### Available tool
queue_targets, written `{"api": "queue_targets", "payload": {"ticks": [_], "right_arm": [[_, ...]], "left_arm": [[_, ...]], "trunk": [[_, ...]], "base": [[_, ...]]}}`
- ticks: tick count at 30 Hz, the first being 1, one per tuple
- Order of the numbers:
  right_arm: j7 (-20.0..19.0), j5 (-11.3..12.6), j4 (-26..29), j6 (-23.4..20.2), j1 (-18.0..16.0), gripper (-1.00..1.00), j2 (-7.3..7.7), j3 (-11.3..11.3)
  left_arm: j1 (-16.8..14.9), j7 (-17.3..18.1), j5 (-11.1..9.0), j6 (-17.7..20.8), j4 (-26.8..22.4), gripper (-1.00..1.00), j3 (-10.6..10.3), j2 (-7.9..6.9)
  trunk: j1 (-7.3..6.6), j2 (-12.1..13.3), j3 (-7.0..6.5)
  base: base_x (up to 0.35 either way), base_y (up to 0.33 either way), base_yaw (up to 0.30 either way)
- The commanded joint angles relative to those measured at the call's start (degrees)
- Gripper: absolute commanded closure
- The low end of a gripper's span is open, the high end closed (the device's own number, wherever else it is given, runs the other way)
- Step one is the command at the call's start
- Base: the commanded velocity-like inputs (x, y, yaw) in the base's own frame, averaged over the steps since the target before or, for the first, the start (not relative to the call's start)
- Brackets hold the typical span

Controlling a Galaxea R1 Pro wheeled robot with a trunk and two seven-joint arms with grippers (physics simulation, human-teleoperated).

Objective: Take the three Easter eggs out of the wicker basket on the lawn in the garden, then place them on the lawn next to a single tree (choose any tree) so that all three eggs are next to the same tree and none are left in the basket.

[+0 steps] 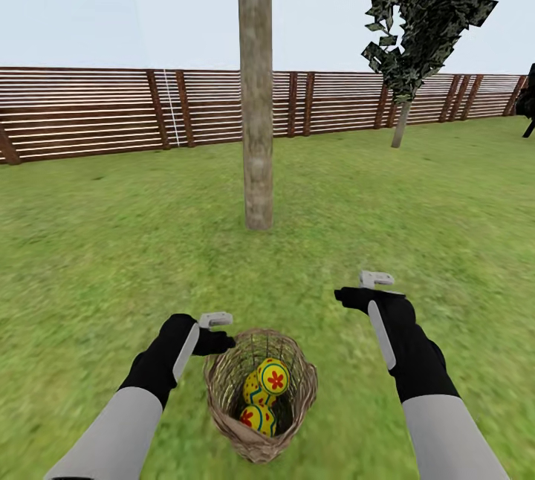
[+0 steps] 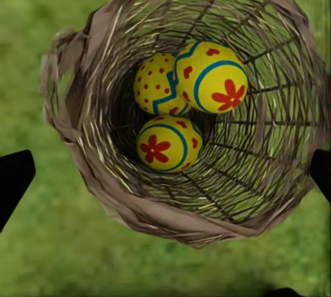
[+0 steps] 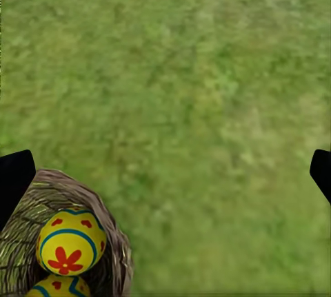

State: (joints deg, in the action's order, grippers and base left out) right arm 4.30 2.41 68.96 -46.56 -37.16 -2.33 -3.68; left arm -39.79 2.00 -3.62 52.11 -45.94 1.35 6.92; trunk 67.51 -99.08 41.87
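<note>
wicker basket [image 1: 260,398] holds 3 easter eggs [image 1: 273,377].

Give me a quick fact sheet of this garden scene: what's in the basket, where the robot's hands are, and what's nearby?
Basket: wicker basket on the lawn
Contents: three Easter eggs, all inside
Left gripper: open, above the basket
Right gripper: open, over grass beside the basket
Nearest tree: thick pale trunk straight ahead
Boundary: slatted wooden fence
</note>
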Motion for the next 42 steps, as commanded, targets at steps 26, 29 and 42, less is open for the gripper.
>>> {"api": "queue_targets", "payload": {"ticks": [26,29,42], "right_arm": [[0.47,0.31,0.21,-0.38,-0.02,-1.0,-0.26,1.13],[0.45,0.25,0.21,-0.38,-0.02,-1.0,-0.23,1.13],[0.53,0.21,0.21,-0.51,-0.02,-1.0,0.04,1.13]], "left_arm": [[-0.12,-8.1,-0.55,5.33,-0.37,-1.0,-5.24,0.12],[-0.12,-8.14,-0.59,5.36,-0.43,-1.0,-7.45,0.11],[-0.12,-8.24,-0.34,5.59,-0.68,-1.0,-8.11,-0.26]], "trunk": [[5.27,-9.67,4.37],[5.27,-9.67,4.37],[5.27,-9.67,4.37]], "base": [[0.0,0.0,0.0],[0.0,0.0,0.0],[0.176,-0.048,0.0]]}}
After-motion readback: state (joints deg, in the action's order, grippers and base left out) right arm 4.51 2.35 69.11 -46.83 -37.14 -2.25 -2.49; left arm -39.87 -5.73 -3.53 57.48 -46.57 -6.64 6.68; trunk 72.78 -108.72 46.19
